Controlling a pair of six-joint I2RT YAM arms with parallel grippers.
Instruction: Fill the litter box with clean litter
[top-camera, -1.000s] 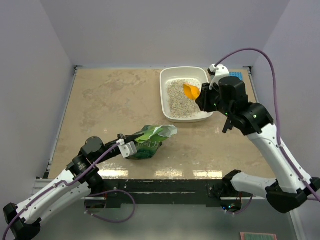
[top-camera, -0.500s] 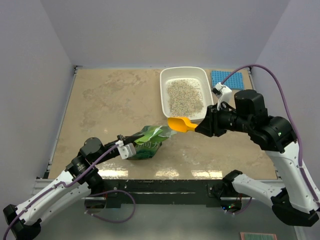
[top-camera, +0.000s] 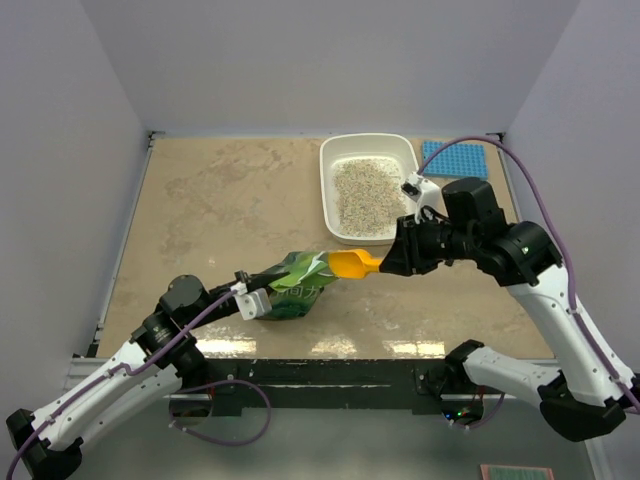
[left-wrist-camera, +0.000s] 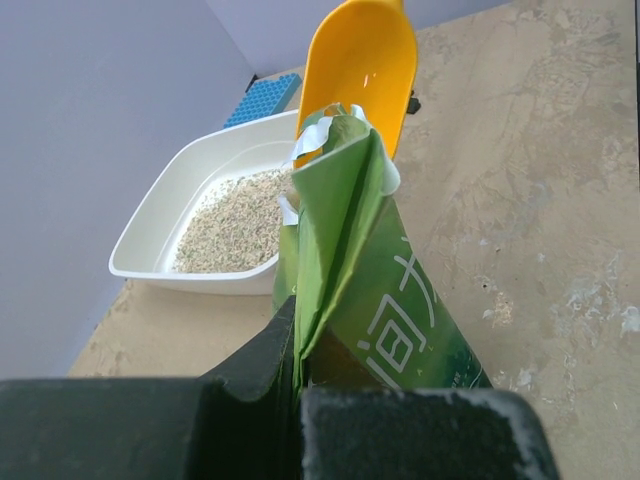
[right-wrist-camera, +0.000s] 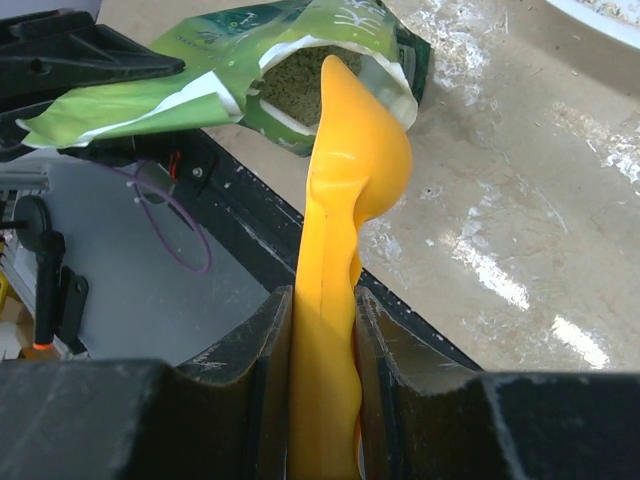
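The white litter box (top-camera: 329, 190) stands at the back right with beige-grey litter (top-camera: 366, 192) spread inside; it also shows in the left wrist view (left-wrist-camera: 160, 225). A crinkly green bag (top-camera: 295, 283) lies near the front middle. My left gripper (top-camera: 250, 297) is shut on the bag's edge (left-wrist-camera: 310, 300). My right gripper (top-camera: 395, 256) is shut on the handle of an orange-yellow scoop (top-camera: 352, 263). The scoop bowl (right-wrist-camera: 362, 140) is at the bag's open mouth, where litter (right-wrist-camera: 290, 85) shows inside.
A small blue studded mat (top-camera: 455, 158) lies right of the litter box by the right wall. Walls close the table on the left, back and right. The table's front edge (right-wrist-camera: 300, 250) runs just under the bag.
My right gripper carried the scoop from over the litter box down and left to the mouth of the bag. The left arm and bag stayed put.
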